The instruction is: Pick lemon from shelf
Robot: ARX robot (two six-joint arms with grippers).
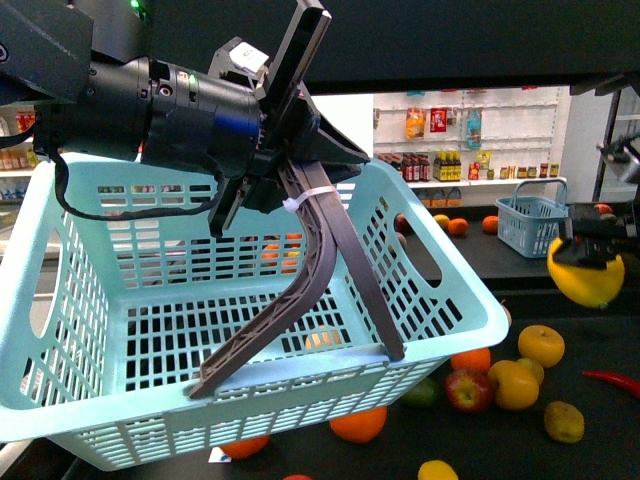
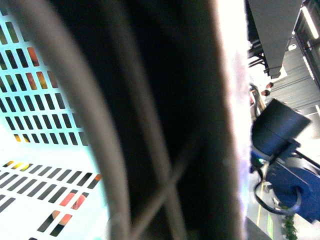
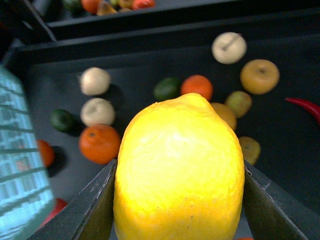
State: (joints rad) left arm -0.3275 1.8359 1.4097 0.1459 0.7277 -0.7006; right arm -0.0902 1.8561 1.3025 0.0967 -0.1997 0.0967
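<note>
Right wrist view: the lemon (image 3: 179,170) fills the middle, bright yellow, pinched between the two dark jaws of the right gripper (image 1: 588,252), one jaw pressing on each of its sides; below it lies a black tray of the shelf (image 3: 165,42), and the lemon does not touch this tray; loose fruits lie on the tray, apart from the lemon: an orange (image 3: 99,143), a pale round fruit (image 3: 96,81), a dark green fruit (image 3: 167,88), and a red chili (image 3: 304,107) towards one edge.

Front view: the same lemon hangs at the far right side, raised above the fruits on the tray; the left gripper (image 1: 296,373) is large in the foreground, its jaws closed on the long brown handle of a pale turquoise basket (image 1: 110,178), which is tilted; further back stand a small blue basket (image 1: 530,225) and white wall shelving with bottles (image 1: 440,165).

Left wrist view: blurred; dark bars are very close to the lens, with the turquoise grid of the basket beside them.
</note>
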